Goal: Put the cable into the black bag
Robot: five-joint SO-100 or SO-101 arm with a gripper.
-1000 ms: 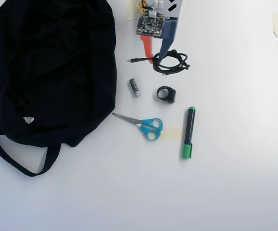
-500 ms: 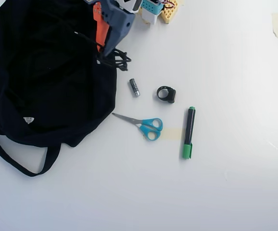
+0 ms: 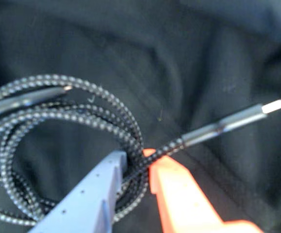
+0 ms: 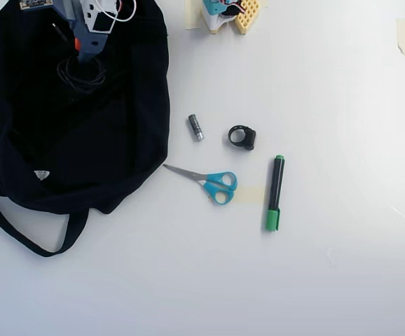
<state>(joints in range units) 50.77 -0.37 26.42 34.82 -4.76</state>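
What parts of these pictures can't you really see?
- Overhead view: the gripper fingertips and the cable blend into the black bag; too dark to separate.
- Overhead view: the arm is cut off by the top edge.
- Wrist view: the cable coil runs off the left edge, blurred.
- Overhead view: the bag's white label is too small to read.

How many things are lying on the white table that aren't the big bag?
4: a battery nearest the black bag, a black ring clip to its right, blue scissors below them, and a green marker farthest right.
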